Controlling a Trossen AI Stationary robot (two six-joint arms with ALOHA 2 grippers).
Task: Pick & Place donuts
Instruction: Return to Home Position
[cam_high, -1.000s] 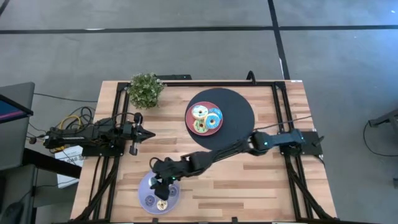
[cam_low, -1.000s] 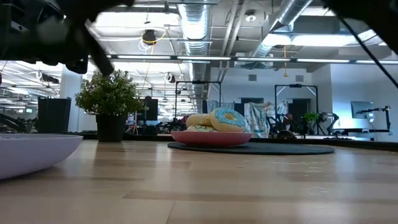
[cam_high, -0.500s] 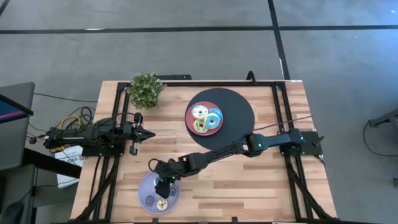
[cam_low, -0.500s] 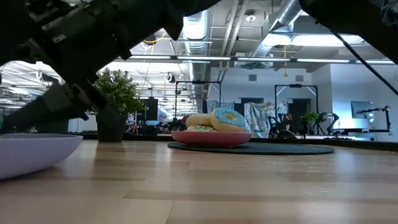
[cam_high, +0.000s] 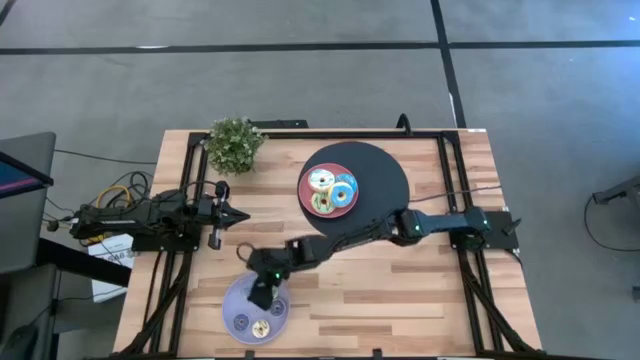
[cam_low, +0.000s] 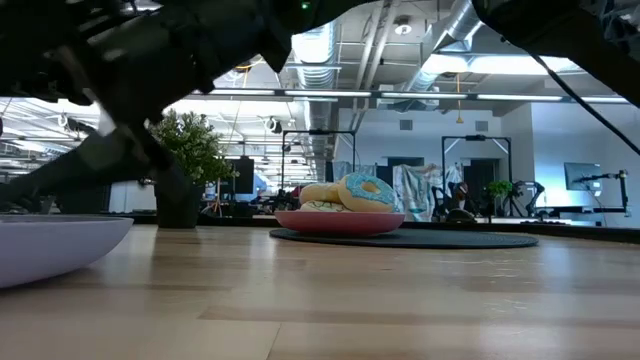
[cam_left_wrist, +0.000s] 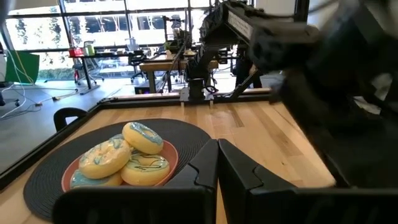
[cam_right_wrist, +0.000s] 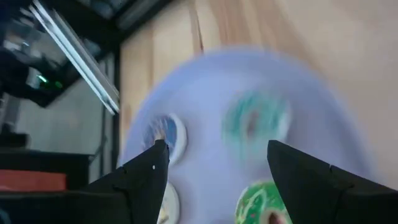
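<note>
Right gripper (cam_right_wrist: 214, 149) spread wide, nothing held; small donuts (cam_right_wrist: 252, 121) seen just beyond fingertips. If retracted low, lavender plate (cam_right_wrist: 205, 93) could be clipped. Left gripper (cam_left_wrist: 217, 171) closed, empty.

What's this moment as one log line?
right gripper open over lavender plate | left gripper shut, table's left | big donuts on pink plate | small donuts on lavender plate

Pale planked wood table (cam_high: 400, 290), matt black round mat (cam_high: 386, 165), smooth iced donuts (cam_high: 330, 190), smooth lavender plate (cam_high: 236, 300).
</note>
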